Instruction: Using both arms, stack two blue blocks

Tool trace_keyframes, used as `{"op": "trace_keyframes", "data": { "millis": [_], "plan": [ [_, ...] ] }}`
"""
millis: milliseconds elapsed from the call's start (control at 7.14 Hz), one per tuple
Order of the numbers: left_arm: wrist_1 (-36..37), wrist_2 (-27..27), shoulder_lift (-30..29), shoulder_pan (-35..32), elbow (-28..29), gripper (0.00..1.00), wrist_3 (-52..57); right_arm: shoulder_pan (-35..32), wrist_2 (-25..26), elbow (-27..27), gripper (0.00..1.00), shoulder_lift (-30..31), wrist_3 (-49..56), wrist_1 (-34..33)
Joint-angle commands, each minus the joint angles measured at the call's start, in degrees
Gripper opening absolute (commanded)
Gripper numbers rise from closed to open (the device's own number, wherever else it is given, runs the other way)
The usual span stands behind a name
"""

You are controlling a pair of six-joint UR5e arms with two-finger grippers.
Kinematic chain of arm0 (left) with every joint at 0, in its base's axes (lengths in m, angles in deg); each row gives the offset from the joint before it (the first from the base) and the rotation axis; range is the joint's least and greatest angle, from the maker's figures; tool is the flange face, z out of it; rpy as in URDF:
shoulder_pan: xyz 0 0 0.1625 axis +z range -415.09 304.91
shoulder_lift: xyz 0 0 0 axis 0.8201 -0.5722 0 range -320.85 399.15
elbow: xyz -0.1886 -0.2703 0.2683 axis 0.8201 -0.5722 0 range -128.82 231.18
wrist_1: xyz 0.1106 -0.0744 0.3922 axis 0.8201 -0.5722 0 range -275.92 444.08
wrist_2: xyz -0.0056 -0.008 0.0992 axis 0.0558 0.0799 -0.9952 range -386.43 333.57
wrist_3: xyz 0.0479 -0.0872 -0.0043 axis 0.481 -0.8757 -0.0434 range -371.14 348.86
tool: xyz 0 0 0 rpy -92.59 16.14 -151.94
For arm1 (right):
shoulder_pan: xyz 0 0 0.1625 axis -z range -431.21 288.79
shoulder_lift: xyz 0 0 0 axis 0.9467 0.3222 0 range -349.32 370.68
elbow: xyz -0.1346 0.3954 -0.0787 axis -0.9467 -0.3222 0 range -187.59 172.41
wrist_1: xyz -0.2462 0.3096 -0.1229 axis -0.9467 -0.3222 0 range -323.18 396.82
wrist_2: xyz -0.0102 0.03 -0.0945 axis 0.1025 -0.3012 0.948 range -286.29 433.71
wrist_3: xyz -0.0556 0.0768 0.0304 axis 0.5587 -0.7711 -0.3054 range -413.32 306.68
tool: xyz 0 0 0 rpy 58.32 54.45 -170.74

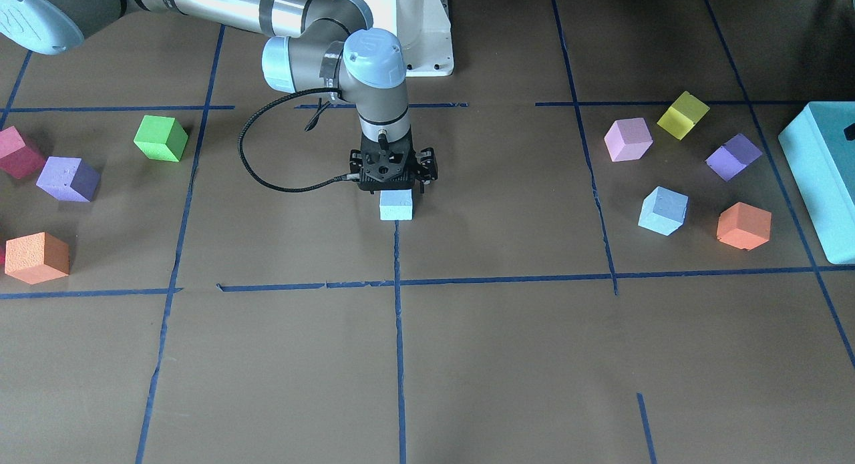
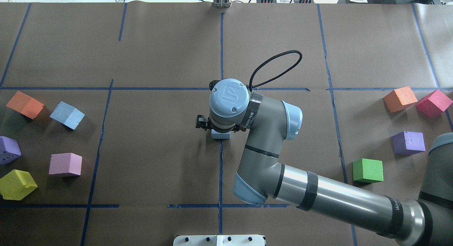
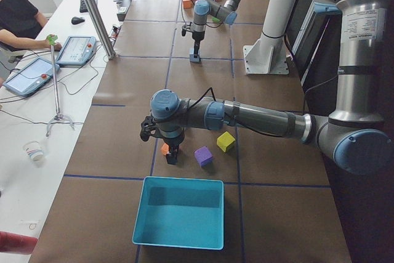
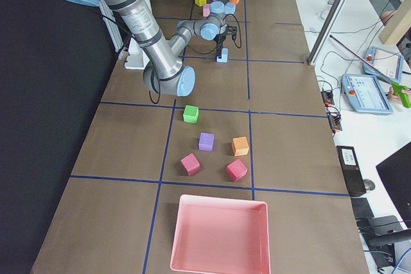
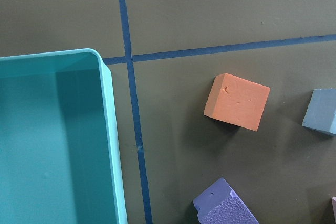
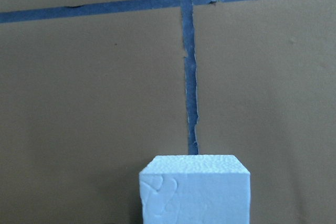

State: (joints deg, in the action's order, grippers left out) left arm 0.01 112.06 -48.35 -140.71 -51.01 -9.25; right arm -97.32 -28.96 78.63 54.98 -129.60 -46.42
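Note:
One pale blue block (image 1: pixel 396 204) rests on the table at the centre, where a tape line ends; it also shows in the overhead view (image 2: pixel 220 135) and the right wrist view (image 6: pixel 194 192). My right gripper (image 1: pixel 394 183) stands straight down over it and is opening; its fingertips are hidden. The second blue block (image 1: pixel 662 211) lies on the robot's left side and shows at the edge of the left wrist view (image 5: pixel 321 111). My left gripper (image 3: pixel 171 158) shows only in the side views, high over that cluster; I cannot tell its state.
An orange block (image 5: pixel 237 102), purple (image 1: pixel 733 157), pink (image 1: pixel 628 139) and yellow (image 1: pixel 682 115) blocks surround the second blue block, beside the turquoise box (image 1: pixel 818 177). Green (image 2: pixel 368 170), purple, orange and red blocks lie on the robot's right. A pink tray (image 4: pixel 218 235) sits at that end.

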Motion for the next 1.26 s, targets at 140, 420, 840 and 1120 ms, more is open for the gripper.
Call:
{"op": "trace_keyframes", "data": {
  "millis": [140,420,840,1120],
  "plan": [
    [-7.75,-0.14,-0.64,9.80,0.24,1.00,-5.11,-6.37,-1.47,25.40,1.00,14.26,0.25,-4.92],
    [-13.57,-0.06,-4.05,18.60,2.34,1.00,-5.49,-12.79,-7.70,28.65,1.00,21.67,1.47,-4.31],
    [-13.76,-0.14,-8.89,21.09,5.15,1.00,-6.71,-19.22,-13.24,31.46,1.00,31.27,14.74,-4.21],
    [-20.12,-8.10,-9.61,27.22,5.51,1.00,-13.37,-19.15,-13.26,31.38,1.00,31.37,14.76,-4.21]
  ]
}}
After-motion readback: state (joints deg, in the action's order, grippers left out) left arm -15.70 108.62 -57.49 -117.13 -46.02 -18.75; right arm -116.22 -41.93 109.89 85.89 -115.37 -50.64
